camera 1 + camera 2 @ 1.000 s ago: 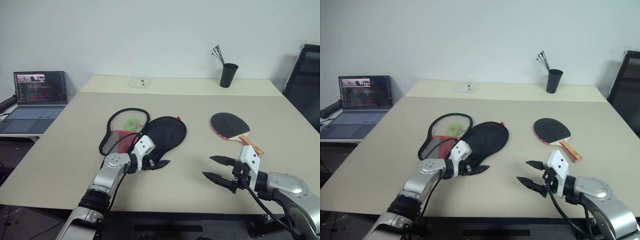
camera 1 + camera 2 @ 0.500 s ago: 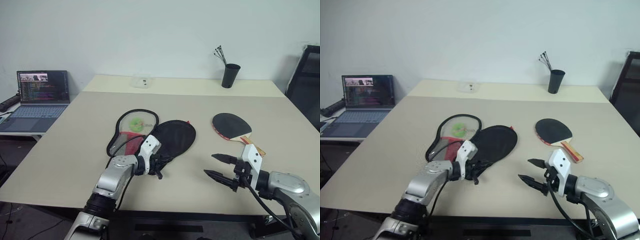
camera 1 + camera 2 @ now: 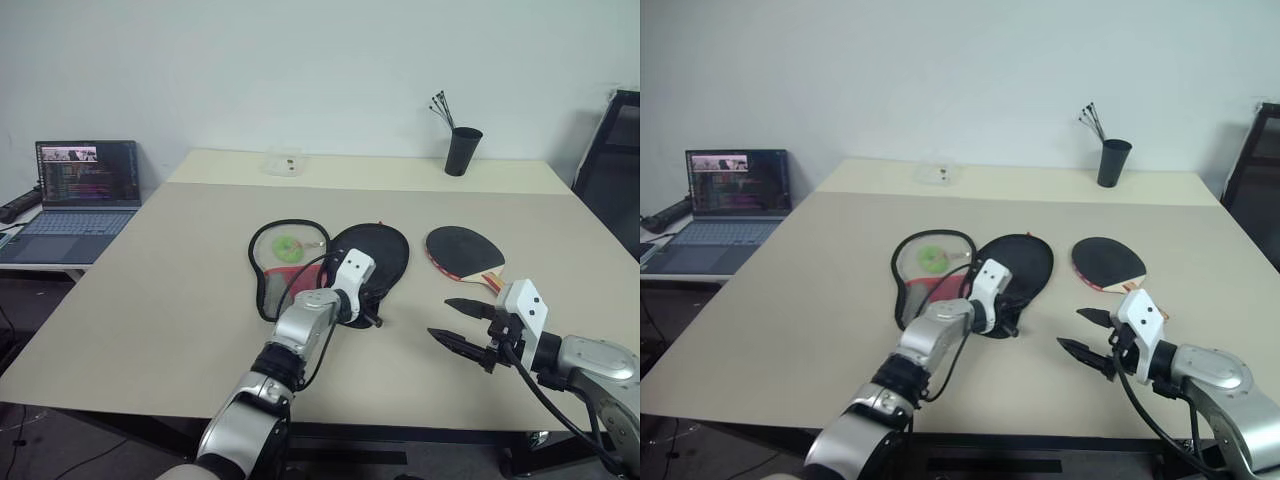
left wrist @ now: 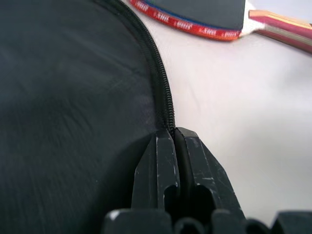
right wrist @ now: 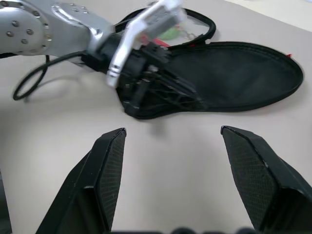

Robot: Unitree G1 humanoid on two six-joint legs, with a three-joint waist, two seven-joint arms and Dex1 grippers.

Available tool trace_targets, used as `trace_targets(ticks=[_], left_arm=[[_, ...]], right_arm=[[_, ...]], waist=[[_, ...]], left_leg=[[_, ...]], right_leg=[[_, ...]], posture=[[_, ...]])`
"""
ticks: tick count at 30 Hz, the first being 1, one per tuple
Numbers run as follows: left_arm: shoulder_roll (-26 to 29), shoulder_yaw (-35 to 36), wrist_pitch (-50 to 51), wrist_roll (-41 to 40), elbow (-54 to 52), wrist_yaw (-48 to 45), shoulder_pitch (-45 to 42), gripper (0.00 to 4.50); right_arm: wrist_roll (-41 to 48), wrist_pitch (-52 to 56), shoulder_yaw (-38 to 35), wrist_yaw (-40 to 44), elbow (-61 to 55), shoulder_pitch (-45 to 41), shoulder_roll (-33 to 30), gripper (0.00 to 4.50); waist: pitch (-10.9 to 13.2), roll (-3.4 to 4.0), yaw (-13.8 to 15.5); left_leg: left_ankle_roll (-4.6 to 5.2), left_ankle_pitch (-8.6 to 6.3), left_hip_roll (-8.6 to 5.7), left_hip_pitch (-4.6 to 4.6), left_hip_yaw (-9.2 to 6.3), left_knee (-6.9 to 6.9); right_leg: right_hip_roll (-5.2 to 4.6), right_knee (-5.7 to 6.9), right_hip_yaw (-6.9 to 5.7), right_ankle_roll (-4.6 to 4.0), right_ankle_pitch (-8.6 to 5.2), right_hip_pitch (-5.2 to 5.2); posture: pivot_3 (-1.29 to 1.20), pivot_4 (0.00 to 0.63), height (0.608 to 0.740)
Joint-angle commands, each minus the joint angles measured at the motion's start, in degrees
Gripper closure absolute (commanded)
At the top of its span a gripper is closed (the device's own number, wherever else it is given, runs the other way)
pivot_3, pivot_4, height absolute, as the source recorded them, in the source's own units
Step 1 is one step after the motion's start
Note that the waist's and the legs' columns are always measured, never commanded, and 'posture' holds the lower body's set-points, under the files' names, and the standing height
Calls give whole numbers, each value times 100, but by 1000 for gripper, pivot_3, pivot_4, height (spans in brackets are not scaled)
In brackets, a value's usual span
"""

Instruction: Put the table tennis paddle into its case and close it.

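Left wrist view: my left gripper (image 4: 174, 134) has just pinched shut on the open black fabric paddle-shaped case's (image 3: 378, 252) zipper rim, dragging it right beside the black-rubber, wooden-handled paddle (image 3: 463, 250); right gripper (image 3: 447, 322) waits open, empty.

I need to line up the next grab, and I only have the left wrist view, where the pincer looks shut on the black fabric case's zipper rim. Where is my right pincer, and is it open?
Observer: The right pincer is open and empty, over the beige table, nearer the robot than the round black-rubber table tennis paddle.
Operator: Is the case lying open?
Observer: Yes. The paddle-shaped black fabric case lies spread in two halves. The left pincer grips the near rim of the right half, and the mesh-and-red half lies to its left.
Operator: Anything else near the paddle?
Observer: Only a black cup holding thin sticks, at the table's far edge, well behind the paddle.
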Motion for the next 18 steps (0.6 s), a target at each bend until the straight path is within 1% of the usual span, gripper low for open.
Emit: trace_targets(ticks=[1,3,8,11,12,15,18], left_arm=[[-173,52,-293,49,330,32,-262,4263],[-200,154,-300,-31,381,-40,-293,3837],[4,159,-447,94,103,-134,-184,2105],[419,142,-691,28,-725,-558,267,977],[585,175,-585,-117,-1128,-805,485,645],[1164,282,-371,-381,-2123,-1310,1094,645],[1589,506,-274,-622,-2726,-1510,1470,645]], right_arm=[[54,-103,-207,-14,-234,69,-62,1108],[95,-71,-221,-23,-263,98,-58,1108],[146,-43,-195,-14,-251,74,-39,1108],[175,9,-116,-61,-134,-121,39,1108],[210,116,-101,-134,-79,-204,85,1108],[501,757,-128,-546,73,-520,305,1108],[676,1297,-107,-881,162,-797,450,1108]], waist=[[0,0,-8],[1,-1,-10],[1,-1,-22],[1,0,-72],[1,1,-95],[0,2,-129],[1,3,-105]], left_leg=[[0,0,0,0,4,-1],[0,0,-1,0,6,-3],[0,0,2,0,5,-4],[0,0,7,4,7,-6],[0,-1,11,6,9,-8],[-2,0,23,11,6,-11],[-4,2,26,12,-1,-8]], right_leg=[[0,-3,1,3,1,0],[-1,-7,2,3,2,0],[2,-6,1,3,2,-2],[7,-4,4,3,2,-2],[9,-3,8,3,2,-3],[20,2,15,1,1,-3],[19,16,13,-5,-2,-3]], posture=[[0,150,740],[0,150,740],[0,150,740],[0,150,740],[0,150,740],[0,150,740],[0,150,740]])
